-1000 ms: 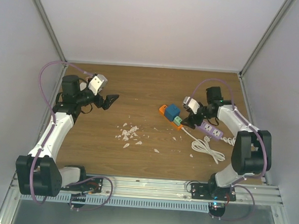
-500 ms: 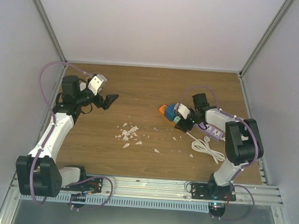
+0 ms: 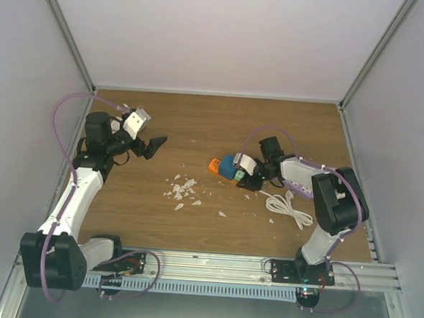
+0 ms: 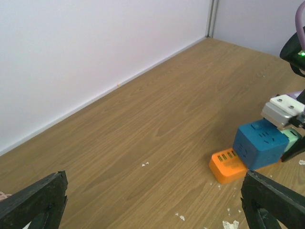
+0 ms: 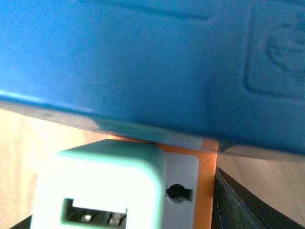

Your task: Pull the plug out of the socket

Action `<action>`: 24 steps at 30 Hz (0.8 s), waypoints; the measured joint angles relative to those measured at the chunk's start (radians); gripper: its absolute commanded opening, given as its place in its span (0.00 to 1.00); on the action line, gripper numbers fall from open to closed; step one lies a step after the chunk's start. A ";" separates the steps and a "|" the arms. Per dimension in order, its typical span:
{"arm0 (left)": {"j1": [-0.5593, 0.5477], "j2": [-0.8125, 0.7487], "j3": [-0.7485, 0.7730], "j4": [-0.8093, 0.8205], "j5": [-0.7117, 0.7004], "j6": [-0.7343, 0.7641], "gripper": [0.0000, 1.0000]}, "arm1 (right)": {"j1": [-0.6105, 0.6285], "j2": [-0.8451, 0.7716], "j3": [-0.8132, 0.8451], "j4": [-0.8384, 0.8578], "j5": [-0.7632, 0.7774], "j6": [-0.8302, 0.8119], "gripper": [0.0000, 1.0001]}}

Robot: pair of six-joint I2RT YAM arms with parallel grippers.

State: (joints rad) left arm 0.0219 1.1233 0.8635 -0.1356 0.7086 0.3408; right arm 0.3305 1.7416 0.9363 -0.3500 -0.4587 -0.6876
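Observation:
An orange socket block lies mid-table with a blue cube plug and a mint green plug stuck in it. My right gripper is low at the block's right end. In the right wrist view the blue cube fills the top and the block's white face shows beside the mint plug. One black finger stands right of the block, apart from the plug. My left gripper is open and empty, well left of the block. The left wrist view shows the orange block, the blue cube and the open left gripper.
A coiled white cable lies right of the block near the right arm. White scraps are scattered in front of the middle. White walls close the table at the back and both sides.
My right gripper has swung left and down onto the socket block. The block with its plugs has slid left. The left arm has barely shifted.

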 measured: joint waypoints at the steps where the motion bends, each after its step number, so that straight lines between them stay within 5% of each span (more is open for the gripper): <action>1: 0.000 -0.002 0.002 -0.010 0.000 0.010 0.99 | 0.020 0.000 -0.002 0.000 -0.010 -0.005 0.44; 15: -0.009 -0.017 0.066 -0.338 0.111 0.278 0.99 | 0.350 0.068 0.053 0.018 -0.107 0.006 0.45; 24: -0.233 0.029 0.103 -0.549 0.115 0.430 0.99 | 0.414 0.090 0.064 0.052 -0.156 0.048 0.73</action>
State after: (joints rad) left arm -0.2115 1.1519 0.9668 -0.6842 0.8234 0.7704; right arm 0.7441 1.8313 1.0004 -0.2977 -0.6144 -0.6395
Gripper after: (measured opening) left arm 0.990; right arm 0.682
